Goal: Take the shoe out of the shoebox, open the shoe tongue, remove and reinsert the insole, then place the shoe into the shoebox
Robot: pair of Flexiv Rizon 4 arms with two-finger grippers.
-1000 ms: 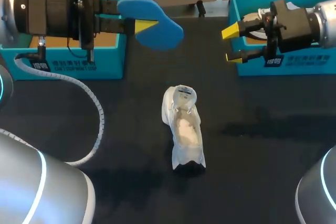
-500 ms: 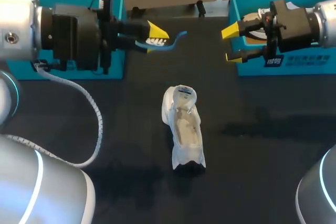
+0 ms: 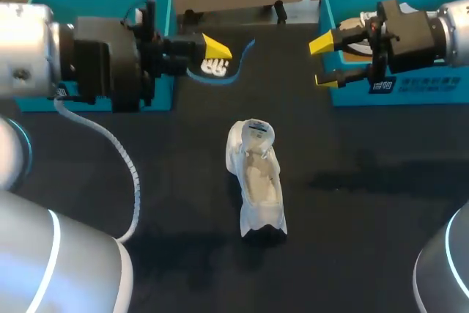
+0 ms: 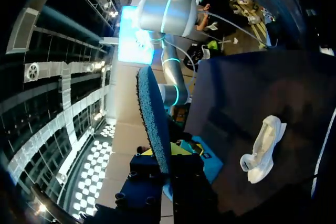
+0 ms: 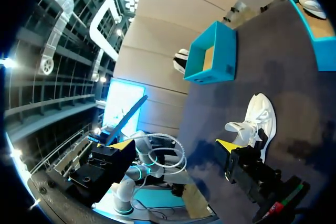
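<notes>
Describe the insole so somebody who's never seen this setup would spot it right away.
Start at the black table: at its far left stands a teal shoebox, and the left gripper sticks out past its right side. Held in that gripper, up off the table, is the insole, a thin blue sheet seen nearly edge-on, unlike the white shoe lying mid-table.

- Left arm [image 3: 26, 53], nine o'clock: silver shell, black wrist block, cyan light ring [image 3: 58, 251].
- White spiral-wrapped cable [image 3: 136, 181].
- Right arm [image 3: 456, 31], two o'clock: silver, black wrist, yellow fingertips [image 3: 321, 44].
</notes>
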